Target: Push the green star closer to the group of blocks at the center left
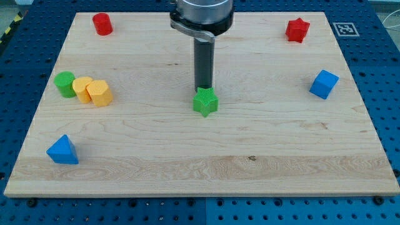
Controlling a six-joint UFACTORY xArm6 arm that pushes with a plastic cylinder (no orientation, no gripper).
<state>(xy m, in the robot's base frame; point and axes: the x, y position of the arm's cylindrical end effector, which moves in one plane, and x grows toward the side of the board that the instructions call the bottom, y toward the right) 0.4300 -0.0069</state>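
Observation:
The green star (205, 102) lies near the middle of the wooden board (200, 162). My tip (203, 88) stands right behind the star, at its top edge, touching or almost touching it. At the centre left sits a group: a green cylinder (64, 84), a yellow block (82, 89) and a yellow hexagonal block (99, 93), packed side by side. The star is well to the right of that group.
A red cylinder (102, 24) stands at the top left, a red star (297, 30) at the top right, a blue cube (324, 84) at the right, and a blue triangular block (62, 150) at the bottom left.

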